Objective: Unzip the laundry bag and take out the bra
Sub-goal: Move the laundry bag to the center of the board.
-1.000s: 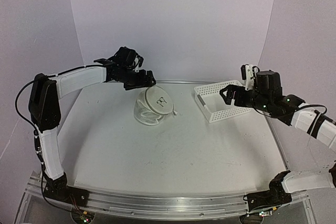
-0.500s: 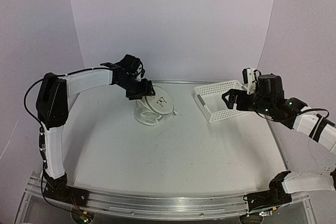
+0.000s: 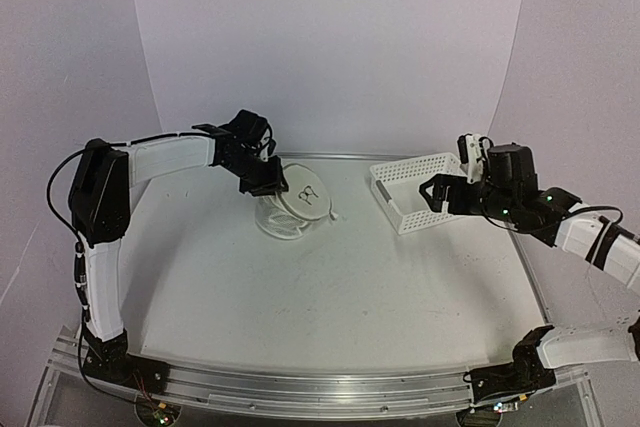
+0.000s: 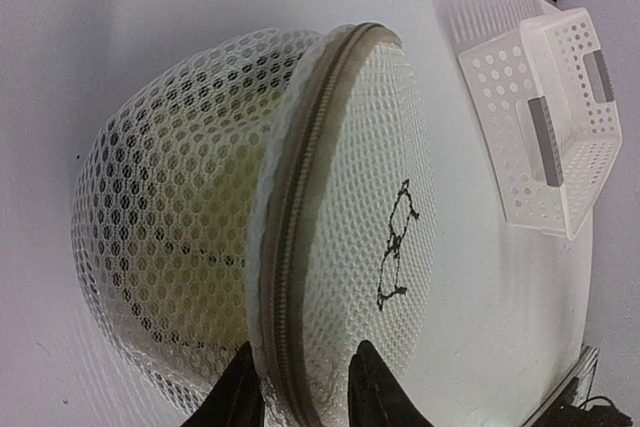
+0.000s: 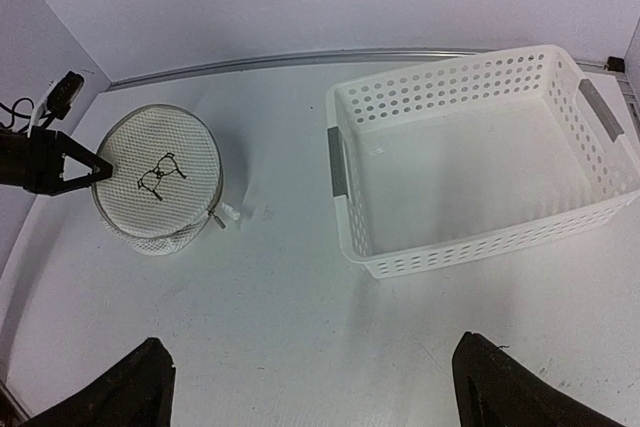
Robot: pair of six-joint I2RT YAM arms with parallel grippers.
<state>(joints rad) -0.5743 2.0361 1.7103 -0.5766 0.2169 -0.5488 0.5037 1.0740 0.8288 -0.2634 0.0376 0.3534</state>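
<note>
The left gripper [image 3: 272,187] has come down from above and behind the laundry bag [image 3: 295,205] and now meets its rim at about 10 o'clock in the overhead view, where a second ago it hung clear of the mesh. In the left wrist view its fingertips [image 4: 243,392] straddle the zippered edge, one on each side. They look to be touching it, but I cannot tell whether they are clamped tight. The bag sits in much the same place and shape as in the earlier frame, which suggests the arm is not pressing hard on it. It stays on the table [image 3: 330,297], toward 12 o'clock from the centre, with the basket [image 3: 400,219] at its 3 o'clock. The zipper looks fully closed, and its pull [image 5: 225,215] lies at the bag's 4 o'clock, so unzipping has not begun. The right gripper [image 3: 432,194] has barely shifted and hovers by the basket, spread wide and empty.
</note>
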